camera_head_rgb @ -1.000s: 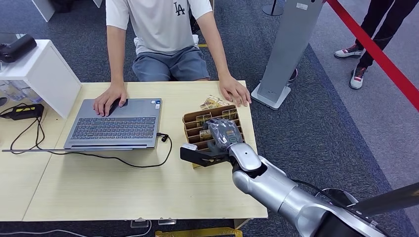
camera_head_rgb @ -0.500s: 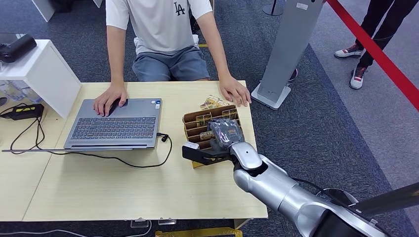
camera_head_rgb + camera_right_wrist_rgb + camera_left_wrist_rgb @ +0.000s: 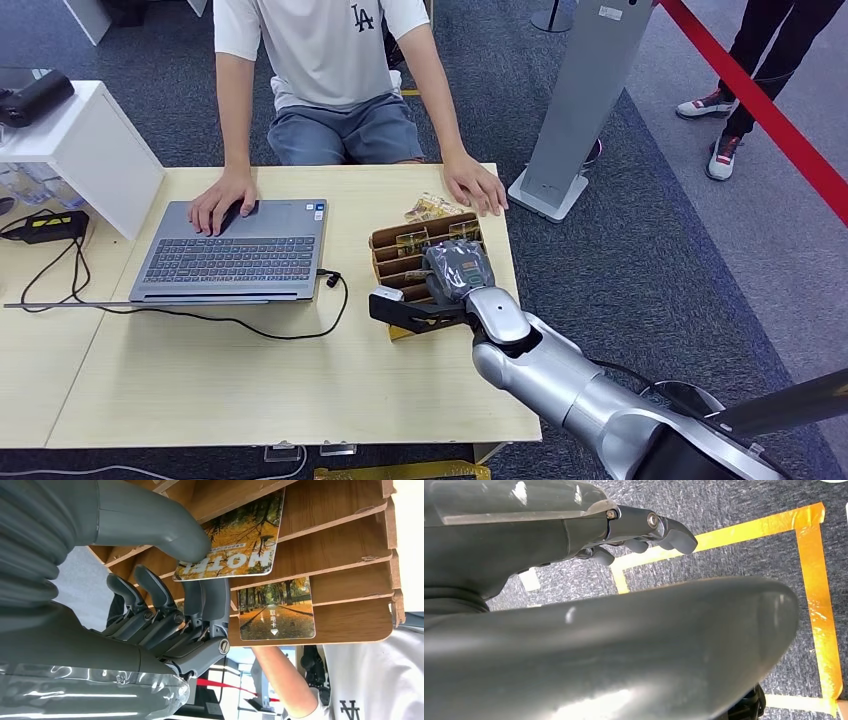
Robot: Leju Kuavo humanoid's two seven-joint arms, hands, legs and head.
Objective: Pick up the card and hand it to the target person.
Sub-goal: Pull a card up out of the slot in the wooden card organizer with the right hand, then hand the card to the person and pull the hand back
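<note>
A brown cardboard card holder (image 3: pixel 392 246) stands on the table's right side, with picture cards in its slots. My right hand (image 3: pixel 456 274) is on top of it. In the right wrist view, a card printed HOTEL (image 3: pixel 240 535) sticks out of the card holder (image 3: pixel 345 545). My right hand (image 3: pixel 165 615) pinches this card, with the thumb (image 3: pixel 155 527) on its face and the fingers (image 3: pixel 200 605) curled behind its edge. A second card (image 3: pixel 277 611) sits two slots over. The target person (image 3: pixel 320 60) sits across the table, one hand (image 3: pixel 478 186) flat near the holder. My left hand (image 3: pixel 659 527) hangs above the carpet, holding nothing.
An open laptop (image 3: pixel 235 250) with a black cable lies left of the holder, the person's other hand on it. Loose cards (image 3: pixel 432 208) lie behind the holder. A white box (image 3: pixel 85 150) is at the far left. A grey stand (image 3: pixel 585 90) and a red barrier (image 3: pixel 770 115) are to the right.
My right hand has edged slightly to the right on the holder. The person and the laptop have not moved.
</note>
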